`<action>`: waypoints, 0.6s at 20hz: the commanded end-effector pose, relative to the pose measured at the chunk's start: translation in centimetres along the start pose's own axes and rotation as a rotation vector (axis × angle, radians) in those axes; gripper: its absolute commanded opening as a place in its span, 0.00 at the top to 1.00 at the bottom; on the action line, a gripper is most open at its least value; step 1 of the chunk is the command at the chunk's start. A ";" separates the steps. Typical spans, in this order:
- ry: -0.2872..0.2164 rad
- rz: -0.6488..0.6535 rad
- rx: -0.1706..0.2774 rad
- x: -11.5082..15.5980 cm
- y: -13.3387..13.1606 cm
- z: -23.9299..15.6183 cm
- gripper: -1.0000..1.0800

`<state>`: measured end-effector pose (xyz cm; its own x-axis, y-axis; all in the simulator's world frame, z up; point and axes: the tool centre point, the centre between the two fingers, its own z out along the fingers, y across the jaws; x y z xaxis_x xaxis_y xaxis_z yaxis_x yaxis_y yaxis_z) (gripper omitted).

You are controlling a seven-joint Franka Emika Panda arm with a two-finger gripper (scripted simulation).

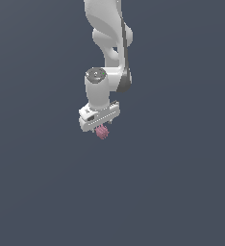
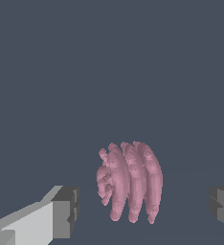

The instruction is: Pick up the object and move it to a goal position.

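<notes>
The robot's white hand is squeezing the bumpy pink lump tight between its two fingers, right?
Not quite. The bumpy pink lump does sit between the two fingers, but they are not squeezing it. The wrist view shows grey gaps on both sides, so the white end effector is open around it, touching nothing.

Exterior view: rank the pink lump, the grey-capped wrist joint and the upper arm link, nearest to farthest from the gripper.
1. Pink lump, right beneath it.
2. Grey-capped wrist joint, above it.
3. Upper arm link, topmost.
</notes>
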<state>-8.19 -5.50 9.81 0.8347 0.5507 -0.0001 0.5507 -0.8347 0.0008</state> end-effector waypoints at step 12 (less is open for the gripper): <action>0.000 -0.057 0.001 -0.9 -0.3 0.9 0.04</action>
<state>-9.09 -5.74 9.05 0.8019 0.5974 0.0000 0.5974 -0.8019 0.0002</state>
